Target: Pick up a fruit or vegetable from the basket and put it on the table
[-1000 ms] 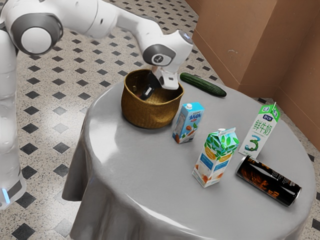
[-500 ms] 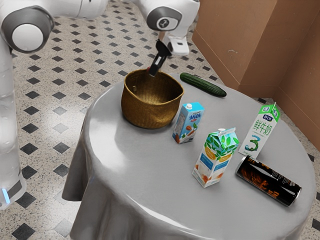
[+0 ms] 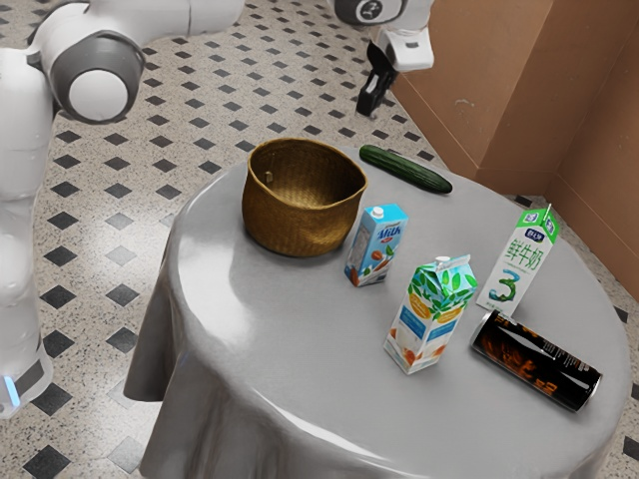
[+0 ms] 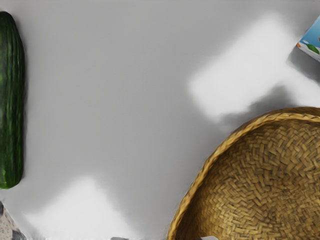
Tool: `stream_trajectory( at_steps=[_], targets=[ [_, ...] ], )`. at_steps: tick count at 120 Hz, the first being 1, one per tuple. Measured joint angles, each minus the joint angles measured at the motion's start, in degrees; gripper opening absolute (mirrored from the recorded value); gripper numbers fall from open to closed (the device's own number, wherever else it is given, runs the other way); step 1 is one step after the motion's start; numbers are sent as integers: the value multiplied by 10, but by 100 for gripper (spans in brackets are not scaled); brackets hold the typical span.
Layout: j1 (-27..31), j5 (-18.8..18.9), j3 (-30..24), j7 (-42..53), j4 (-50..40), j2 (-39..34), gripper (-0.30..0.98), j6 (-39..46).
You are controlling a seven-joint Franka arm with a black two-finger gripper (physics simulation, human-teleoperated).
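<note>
Grey, cloth-draped round counter point(image 3: 265, 344). Brown woven basket point(image 3: 300, 222), upright on it. Black hand point(image 3: 367, 107), raised, apart from basket and counter; cannot tell whether wide, narrow or loaded. Dark can point(image 3: 536, 361), on its side. Vegetable: one green cucumber point(image 3: 404, 170), flat on counter (outside basket, though near). Green-and-white carton point(image 3: 513, 264), upright, near can. Leaf-patterned carton point(image 3: 431, 319), likewise upright. Small blue milk carton point(image 3: 375, 249), standing just beside basket.

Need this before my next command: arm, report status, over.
Gripper raised, outside basket, load unconfirmed. Cucumber lying on table. Blue milk carton close beside basket, possible obstacle.
</note>
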Motion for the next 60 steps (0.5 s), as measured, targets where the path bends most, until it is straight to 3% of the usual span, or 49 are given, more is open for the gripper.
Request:
stream_trajectory(
  at_steps=[39,60],
  targets=[
    [3,31,12,-10,0,13,14,140],
    [0,42,12,-13,-1,13,51,178]
  ],
)
